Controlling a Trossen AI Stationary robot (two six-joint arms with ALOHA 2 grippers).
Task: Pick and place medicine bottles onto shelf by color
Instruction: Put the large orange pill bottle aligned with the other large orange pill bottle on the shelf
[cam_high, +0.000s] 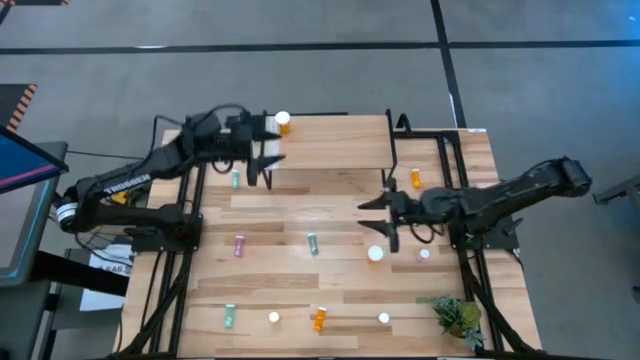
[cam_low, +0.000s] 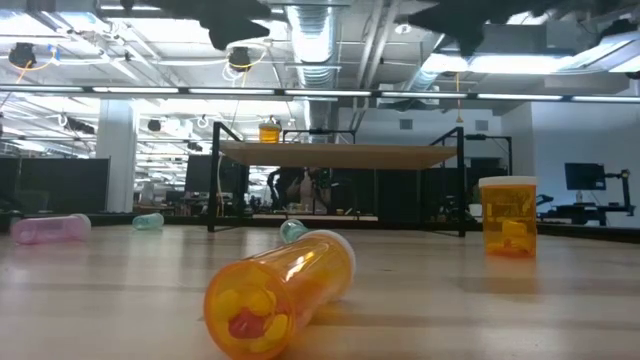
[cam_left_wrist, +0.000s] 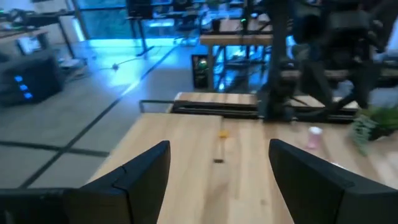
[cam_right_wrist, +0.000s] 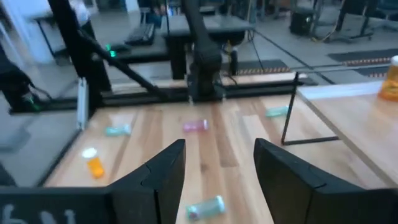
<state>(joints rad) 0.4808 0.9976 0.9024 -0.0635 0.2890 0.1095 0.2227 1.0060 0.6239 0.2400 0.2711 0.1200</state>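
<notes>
My right gripper hangs over the middle of the table with its fingers spread and nothing between them, pointed across the boards, I judge so that it can choose the next bottle. A teal bottle lies on its side just ahead of the fingertips, which makes it the likeliest pick. Further off a pink bottle and another teal bottle also lie flat, and an orange bottle rests toward the table's edge; lying down, any of them could roll if I nudge it. The rest of the medicine bottles are scattered over the tabletop, with a small green plant at one corner. Beyond them stands the shelf, raised on thin black legs, carrying one orange bottle upright at its far corner, presumably the start of the orange group. My left gripper is moving over the shelf's left edge, near that bottle, its fingers wide and empty.
</notes>
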